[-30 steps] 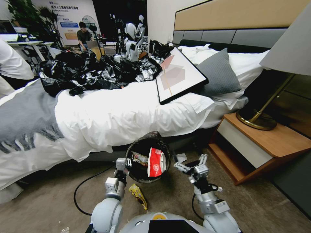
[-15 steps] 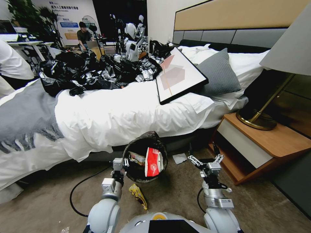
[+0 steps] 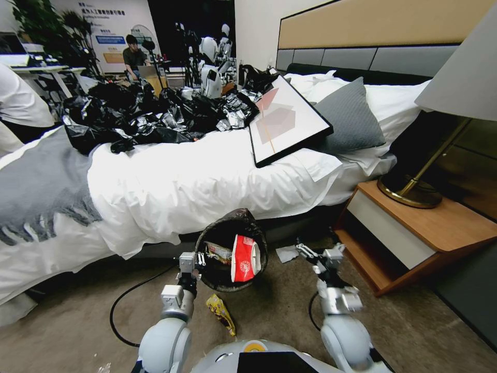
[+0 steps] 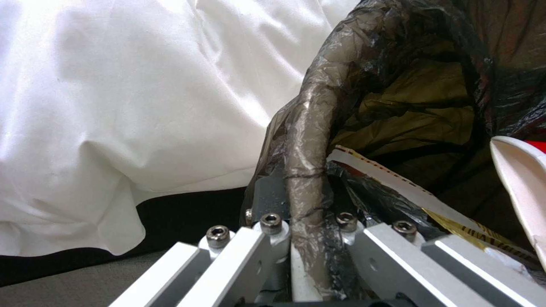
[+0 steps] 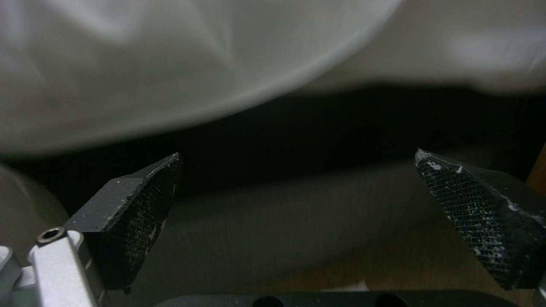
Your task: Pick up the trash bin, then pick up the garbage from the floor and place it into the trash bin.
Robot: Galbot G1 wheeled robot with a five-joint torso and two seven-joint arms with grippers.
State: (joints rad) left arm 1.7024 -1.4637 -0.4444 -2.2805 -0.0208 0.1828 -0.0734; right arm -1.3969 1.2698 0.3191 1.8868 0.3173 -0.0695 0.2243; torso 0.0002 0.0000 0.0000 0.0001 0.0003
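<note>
A: status on the bin?
B: left gripper [image 3: 192,260] fingers clamped on the trash bin [image 3: 228,228] rim, bag-covered edge pinched between them in the left wrist view. Bin sits tilted at the side of the bed [image 3: 207,186], mouth facing the robot
A: contents?
B: red-and-white carton [image 3: 245,258] sticking out, a wrapper to the left of it
A: right side?
B: right gripper [image 3: 317,253] low over the floor beside the bin, fingers [image 5: 142,200] spread wide, holding nothing. White paper [image 3: 286,253] just beside it. Yellow snack wrapper [image 3: 221,312] on the carpet near the left arm
</note>
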